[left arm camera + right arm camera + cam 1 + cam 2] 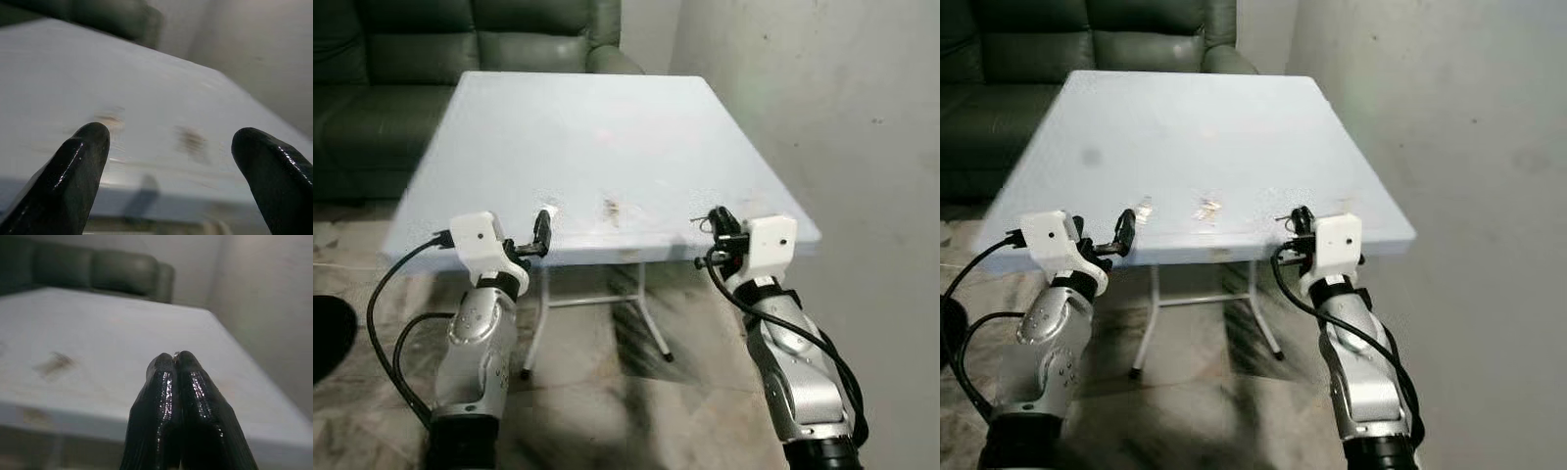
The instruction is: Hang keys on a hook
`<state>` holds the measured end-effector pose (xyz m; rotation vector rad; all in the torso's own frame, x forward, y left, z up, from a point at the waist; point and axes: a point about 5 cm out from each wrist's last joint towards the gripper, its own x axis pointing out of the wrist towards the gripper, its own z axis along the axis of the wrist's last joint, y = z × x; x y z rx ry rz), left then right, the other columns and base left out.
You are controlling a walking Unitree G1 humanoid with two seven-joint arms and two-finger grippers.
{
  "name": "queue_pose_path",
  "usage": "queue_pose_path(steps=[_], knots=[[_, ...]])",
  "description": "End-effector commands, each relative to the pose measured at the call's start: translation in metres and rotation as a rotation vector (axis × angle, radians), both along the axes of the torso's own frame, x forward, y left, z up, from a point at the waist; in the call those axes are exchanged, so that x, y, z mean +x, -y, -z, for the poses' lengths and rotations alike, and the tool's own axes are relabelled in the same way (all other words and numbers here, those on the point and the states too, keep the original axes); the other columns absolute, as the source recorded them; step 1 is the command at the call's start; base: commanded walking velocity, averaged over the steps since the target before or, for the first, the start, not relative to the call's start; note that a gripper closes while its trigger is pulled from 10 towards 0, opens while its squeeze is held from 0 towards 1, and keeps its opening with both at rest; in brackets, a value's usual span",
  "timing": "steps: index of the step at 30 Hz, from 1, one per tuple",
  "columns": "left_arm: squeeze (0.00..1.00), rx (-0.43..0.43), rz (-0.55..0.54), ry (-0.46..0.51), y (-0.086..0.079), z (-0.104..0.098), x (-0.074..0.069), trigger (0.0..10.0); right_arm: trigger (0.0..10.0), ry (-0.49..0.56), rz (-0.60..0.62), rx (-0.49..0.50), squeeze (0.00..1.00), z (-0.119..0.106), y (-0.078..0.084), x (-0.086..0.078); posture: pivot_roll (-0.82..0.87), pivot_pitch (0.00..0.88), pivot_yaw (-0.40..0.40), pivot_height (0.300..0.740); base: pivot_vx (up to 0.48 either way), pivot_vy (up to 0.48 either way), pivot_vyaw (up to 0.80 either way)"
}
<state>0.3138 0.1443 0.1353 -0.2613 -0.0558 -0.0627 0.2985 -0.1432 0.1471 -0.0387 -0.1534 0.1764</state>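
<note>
My right gripper (713, 227) hovers at the near right edge of the pale blue table (607, 108). It is shut, and a thin bit of a metal key ring (175, 354) peeks out between the tips; the keys themselves are hidden. At the near left edge my left gripper (543, 231) is open, its fingers (80, 161) wide apart with nothing between them. A small brownish thing (608, 208) and a small pale thing (548, 210) lie on the tabletop near the front edge, too blurred to identify.
A dark green sofa (431, 49) stands behind the table. A pale wall (842, 108) runs close along the right. White folding legs (651, 318) show under the table, above a marbled floor. A black object (328, 338) lies at the far left.
</note>
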Motion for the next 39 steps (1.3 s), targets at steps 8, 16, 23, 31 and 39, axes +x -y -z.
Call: queue_pose_path(steps=[8,16,23,31,39], knots=[[0.00,-0.014,0.010,0.015,0.002,-0.003,0.000,10.0,10.0,0.037,-0.030,0.003,0.00,-0.009,-0.004,0.002,0.02,0.025,-0.058,0.740,0.000,-0.267,0.00],[0.00,-0.033,-0.036,0.009,-0.002,0.000,-0.002,10.0,10.0,0.034,-0.013,-0.012,0.00,-0.008,0.001,0.000,0.01,0.032,-0.065,0.740,0.000,0.000,0.00],[0.00,-0.039,-0.024,0.002,0.002,0.002,-0.002,10.0,10.0,0.038,0.000,-0.021,0.00,-0.010,0.007,0.000,0.00,0.045,-0.064,0.740,0.000,0.000,0.00],[0.00,-0.049,-0.021,0.001,0.002,0.001,-0.001,10.0,10.0,0.036,-0.001,-0.027,0.00,-0.010,0.007,0.000,0.00,0.048,-0.064,0.740,0.000,0.000,0.00],[0.00,-0.057,-0.028,-0.007,0.002,0.003,-0.001,10.0,10.0,0.030,0.006,-0.029,0.00,-0.010,0.009,0.001,0.00,0.055,-0.070,0.740,0.000,0.000,0.00]])
